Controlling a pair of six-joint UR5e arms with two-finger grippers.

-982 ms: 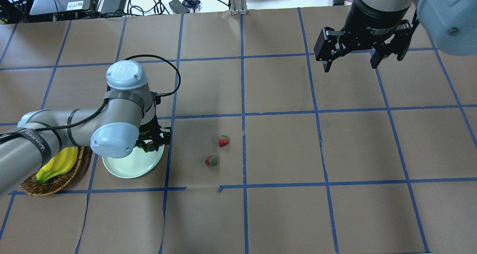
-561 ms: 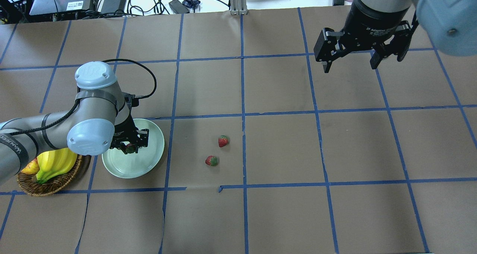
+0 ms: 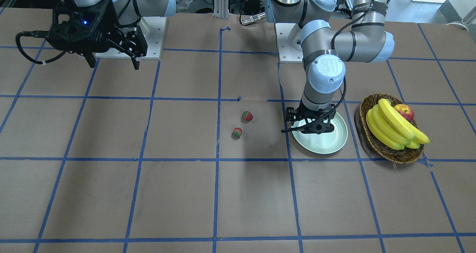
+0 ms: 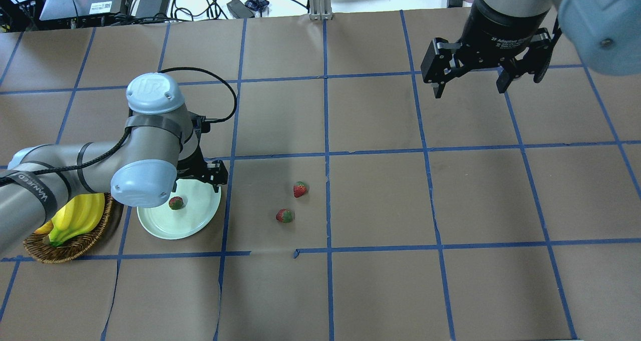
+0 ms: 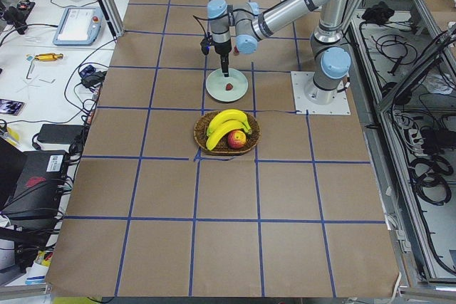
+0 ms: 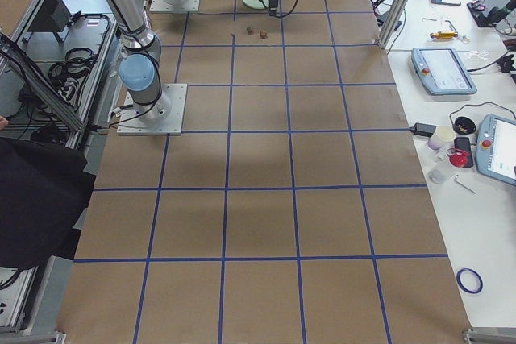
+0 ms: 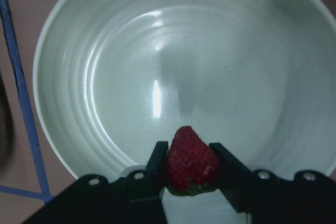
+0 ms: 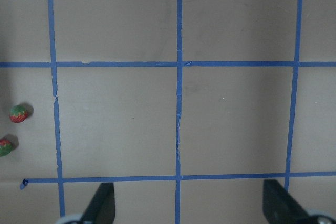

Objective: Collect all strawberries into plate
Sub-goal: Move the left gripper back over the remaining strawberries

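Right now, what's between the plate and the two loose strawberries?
Only bare brown paper crossed by one blue tape line. The overhead view shows it between the plate and the two strawberries.

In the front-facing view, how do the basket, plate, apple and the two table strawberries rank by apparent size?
1. basket
2. plate
3. apple, partly hidden
4. strawberries: the two look alike, so they are not ranked.

Bright, even light from above; no hard shadows. Broad soft grey shadow on table near its centre. Left wrist view: white glare streaks on glossy plate, blurred dark shadow across its middle, strawberry close to lens, slightly soft. Right wrist view pale, washed out. Overhead view: right arm's joint looms large, defocused. Side views wide-angle; detail lost at table's far end.
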